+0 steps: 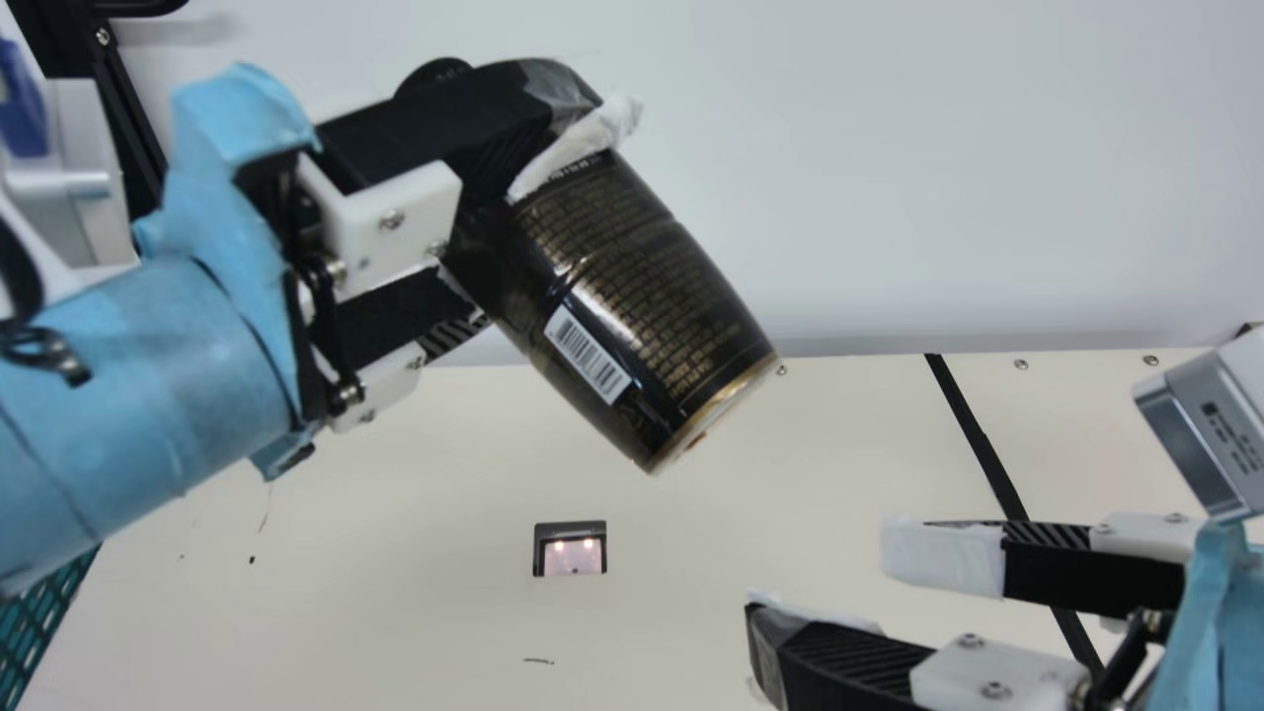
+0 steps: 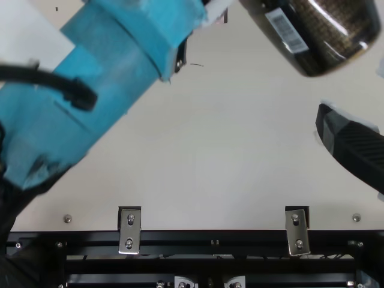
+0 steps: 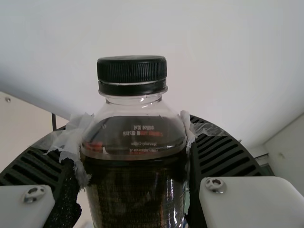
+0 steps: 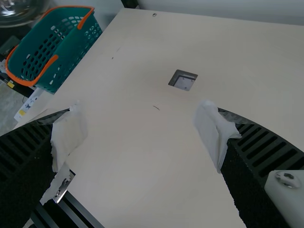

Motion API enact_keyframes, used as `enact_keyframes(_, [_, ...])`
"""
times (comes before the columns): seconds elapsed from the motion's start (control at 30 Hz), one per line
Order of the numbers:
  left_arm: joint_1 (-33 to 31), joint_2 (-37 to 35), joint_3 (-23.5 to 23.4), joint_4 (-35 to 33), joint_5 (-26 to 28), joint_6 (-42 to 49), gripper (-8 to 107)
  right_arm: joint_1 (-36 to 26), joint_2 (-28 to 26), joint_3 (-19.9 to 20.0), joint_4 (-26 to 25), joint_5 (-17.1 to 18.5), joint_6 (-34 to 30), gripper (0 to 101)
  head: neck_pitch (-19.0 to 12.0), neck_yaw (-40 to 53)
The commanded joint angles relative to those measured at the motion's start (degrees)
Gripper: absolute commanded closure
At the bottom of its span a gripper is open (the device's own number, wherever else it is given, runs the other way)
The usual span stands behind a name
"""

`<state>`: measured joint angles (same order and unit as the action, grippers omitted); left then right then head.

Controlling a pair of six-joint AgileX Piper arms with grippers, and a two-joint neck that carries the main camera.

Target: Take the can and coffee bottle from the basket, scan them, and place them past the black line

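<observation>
Left gripper [image 1: 528, 212]: two black ribbed fingers with whitish wrap at the tips, clamped on a dark, clear-shouldered plastic coffee bottle [image 1: 632, 306] with a brown-gold printed label. Bottle was tilted in the air between the fingers, base sloping down and away from them toward the right arm's side; its ribbed black screw cap [image 3: 133, 71] stuck out past the grip at the other end. White barcode sticker [image 1: 588, 355] on the bottle faced the neck camera.

Right gripper [image 1: 828, 591]: fingers apart, white-wrapped tips, smooth cream table [image 1: 375, 553] visible between them. Small square black-framed scanner window [image 1: 573, 553], two lights lit, sat in the tabletop, lower than the left gripper in the main view. Straight black line [image 1: 978, 434] ran behind the right gripper there. Teal perforated plastic basket [image 4: 61, 52] with orange rim was beside the table edge, well apart from the right gripper.
</observation>
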<state>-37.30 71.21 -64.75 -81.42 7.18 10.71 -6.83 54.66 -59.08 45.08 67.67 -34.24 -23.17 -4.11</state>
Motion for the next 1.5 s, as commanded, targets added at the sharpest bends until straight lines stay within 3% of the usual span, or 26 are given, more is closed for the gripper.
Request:
enact_keyframes(0.0, [-0.6, -0.9, 0.3, 0.1, -0.4, -1.3, 89, 0.0, 0.0, 0.0, 0.0, 0.0, 0.0, 0, -1.2, -0.6])
enact_keyframes(0.33, [-4.3, -5.2, 1.7, 0.5, -2.8, -5.9, 89, 0.0, 0.0, 0.0, 0.0, 0.0, 0.0, 0, -1.2, -0.6])
enact_keyframes(0.83, [-4.1, -5.3, 1.6, 0.8, -2.8, -6.3, 89, 0.0, 0.0, 0.0, 0.0, 0.0, 0.0, 0, -1.2, -0.6])
enact_keyframes(1.17, [-8.0, -5.4, -1.7, -2.8, -0.9, -7.3, 89, 0.0, 0.0, 0.0, 0.0, 0.0, 0.0, 0, -1.2, -0.6])
enact_keyframes(1.47, [-7.9, -5.5, -1.7, -2.7, -0.9, -7.5, 89, 0.0, 0.0, 0.0, 0.0, 0.0, 0.0, 0, -1.2, -0.6])
